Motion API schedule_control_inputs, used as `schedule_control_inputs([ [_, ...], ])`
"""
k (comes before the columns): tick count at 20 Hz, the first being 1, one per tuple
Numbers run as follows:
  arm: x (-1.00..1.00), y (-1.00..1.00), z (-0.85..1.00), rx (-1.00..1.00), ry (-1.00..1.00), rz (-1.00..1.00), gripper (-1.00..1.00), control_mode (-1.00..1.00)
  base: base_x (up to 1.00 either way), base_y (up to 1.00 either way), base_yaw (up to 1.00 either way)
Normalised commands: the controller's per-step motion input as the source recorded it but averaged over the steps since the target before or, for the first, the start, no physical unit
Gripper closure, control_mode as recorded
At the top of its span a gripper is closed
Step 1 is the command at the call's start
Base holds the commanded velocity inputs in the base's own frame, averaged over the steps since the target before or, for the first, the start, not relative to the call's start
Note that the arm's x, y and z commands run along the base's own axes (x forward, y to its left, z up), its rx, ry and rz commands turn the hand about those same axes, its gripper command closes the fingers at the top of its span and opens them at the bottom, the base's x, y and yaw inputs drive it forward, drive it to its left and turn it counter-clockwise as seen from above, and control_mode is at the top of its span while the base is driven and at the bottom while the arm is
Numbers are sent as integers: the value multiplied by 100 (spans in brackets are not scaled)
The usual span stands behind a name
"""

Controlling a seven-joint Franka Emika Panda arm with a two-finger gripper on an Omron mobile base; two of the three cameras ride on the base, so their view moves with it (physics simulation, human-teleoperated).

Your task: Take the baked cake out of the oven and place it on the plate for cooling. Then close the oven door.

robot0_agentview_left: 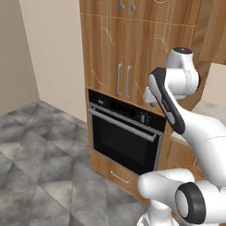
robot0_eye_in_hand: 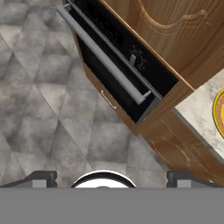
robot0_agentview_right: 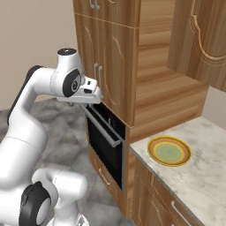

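Floor (robot0_agentview_left: 39, 154): grey stone tiles
Counter (robot0_agentview_right: 198, 176): pale marble; plate (robot0_agentview_right: 169, 151) at 3 o'clock of oven door (robot0_agentview_right: 103, 141)
Gripper (robot0_eye_in_hand: 111, 177): fingers spread, holding nothing

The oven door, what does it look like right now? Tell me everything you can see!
The oven door is black with a dark glass window and a long silver bar handle across its top. It stands slightly ajar, set in the wooden cabinet below the control panel. Nothing touches it.
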Motion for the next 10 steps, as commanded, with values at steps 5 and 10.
schedule_control_inputs([
  [5, 0, 0, 0, 0, 0, 0, -100, 100, 1, -60, 28],
  [10, 0, 0, 0, 0, 0, 0, -100, 100, 14, -28, 16],
])
